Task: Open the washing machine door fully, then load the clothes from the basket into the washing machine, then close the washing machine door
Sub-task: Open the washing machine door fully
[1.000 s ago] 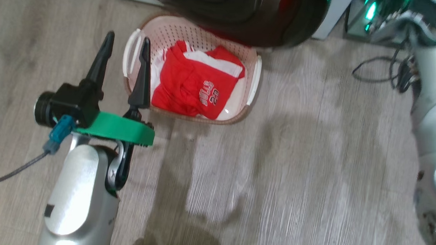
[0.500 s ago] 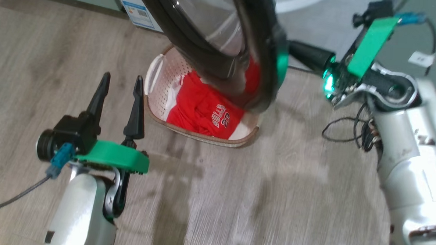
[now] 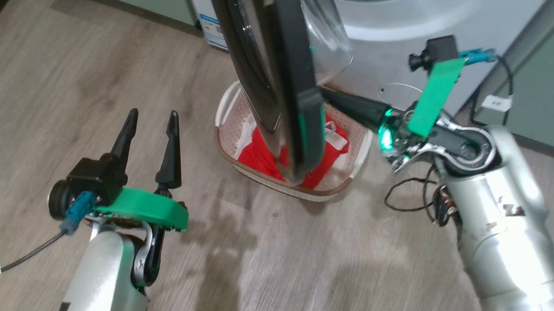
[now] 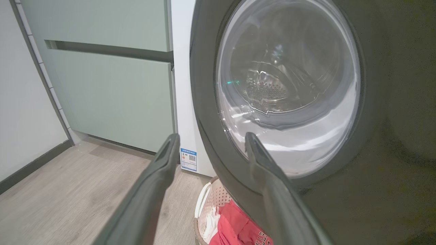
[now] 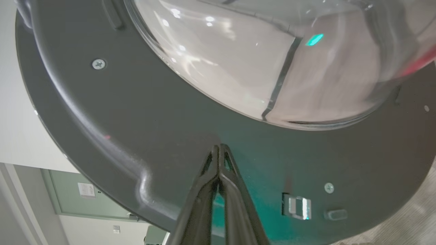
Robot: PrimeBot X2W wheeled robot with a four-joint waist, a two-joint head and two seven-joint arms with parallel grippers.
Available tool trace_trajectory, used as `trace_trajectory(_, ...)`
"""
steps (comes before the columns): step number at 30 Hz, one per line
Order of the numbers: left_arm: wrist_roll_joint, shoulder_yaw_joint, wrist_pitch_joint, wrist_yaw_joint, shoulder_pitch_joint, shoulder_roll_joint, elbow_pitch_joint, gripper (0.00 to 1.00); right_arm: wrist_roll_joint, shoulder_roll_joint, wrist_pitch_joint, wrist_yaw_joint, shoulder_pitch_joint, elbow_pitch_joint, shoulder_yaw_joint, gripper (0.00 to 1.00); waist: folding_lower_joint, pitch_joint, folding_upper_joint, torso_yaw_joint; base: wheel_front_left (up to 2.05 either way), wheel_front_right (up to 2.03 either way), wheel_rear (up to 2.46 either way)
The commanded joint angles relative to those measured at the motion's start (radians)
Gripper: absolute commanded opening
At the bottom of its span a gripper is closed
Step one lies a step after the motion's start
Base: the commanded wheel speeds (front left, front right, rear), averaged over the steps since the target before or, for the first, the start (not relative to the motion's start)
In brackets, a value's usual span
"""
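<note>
Raised since a moment ago, the head camera now takes in the washing machine (image 3: 404, 21). The washing machine door (image 3: 280, 81) is seen edge-on over the basket (image 3: 336, 188) holding the clothes (image 3: 258, 157). Pinched shut, the right claw (image 5: 219, 149) is pressed to the door's inner rim. The left claw (image 3: 152, 117) is held spread and empty. A steady outward push is advised, kept off the glass.

The large round washing machine door (image 3: 289, 81), a glossy black rim around a bulging clear glass bowl, stands swung out from the big white front-loading washing machine (image 3: 395, 25). In the head view it is edge-on over the cream-white perforated plastic basket (image 3: 235, 121) with a brown braided rim. The basket sits on the wood floor just in front of the machine. The bright red fabric clothes (image 3: 256, 155) with white trim lie crumpled inside, partly hidden by the door.
</note>
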Motion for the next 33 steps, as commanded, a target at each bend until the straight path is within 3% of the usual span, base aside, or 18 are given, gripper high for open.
trace_trajectory(1, -0.009, 0.032, -0.005, 0.006, -0.002, 0.015, -0.025, 1.00, 0.021, 0.032, -0.014, 0.001, -0.006, -0.043, 0.028, 0.00, 0.0001, -0.011, -0.0001, 0.017, 0.00, 0.00, 0.00)
trace_trajectory(12, -0.024, 0.024, -0.005, 0.015, 0.012, 0.015, -0.027, 1.00, 0.119, 0.032, -0.182, 0.001, 0.005, -0.064, 0.156, 0.00, 0.0001, -0.024, -0.0001, 0.047, 0.00, 0.00, 0.00)
trace_trajectory(23, -0.017, 0.027, -0.005, 0.013, 0.025, 0.015, -0.029, 1.00, 0.159, 0.006, -0.313, 0.001, 0.117, -0.187, 0.054, 0.00, 0.0001, -0.051, -0.0001, 0.012, 0.00, 0.00, 0.00)
trace_trajectory(24, -0.015, 0.027, -0.005, 0.012, 0.027, 0.015, -0.028, 1.00, 0.157, 0.000, -0.333, 0.001, 0.140, -0.216, 0.038, 0.15, 0.0001, -0.053, -0.0001, 0.008, 0.00, 0.00, 0.00)
trace_trajectory(25, -0.014, 0.029, -0.005, 0.011, 0.029, 0.016, -0.026, 1.00, 0.146, -0.008, -0.353, 0.001, 0.164, -0.245, 0.027, 0.45, 0.0001, -0.055, -0.0001, 0.001, 0.00, 0.00, 0.00)
trace_trajectory(26, -0.013, 0.030, -0.005, 0.009, 0.030, 0.016, -0.024, 1.00, 0.130, -0.016, -0.378, 0.001, 0.190, -0.272, 0.015, 0.85, 0.0001, -0.059, -0.0001, -0.004, 0.00, 0.00, 0.00)
trace_trajectory(27, -0.013, 0.030, -0.005, 0.008, 0.032, 0.016, -0.022, 1.00, 0.116, -0.022, -0.406, 0.001, 0.216, -0.298, 0.002, 1.00, 0.0001, -0.060, -0.0001, -0.008, 0.00, 0.00, 0.00)
trace_trajectory(33, -0.010, 0.031, -0.005, 0.004, 0.035, 0.016, -0.010, 1.00, -0.009, -0.039, -0.587, 0.001, 0.364, -0.390, -0.044, 1.00, 0.0001, -0.071, -0.0001, -0.033, 0.00, 0.00, 0.00)
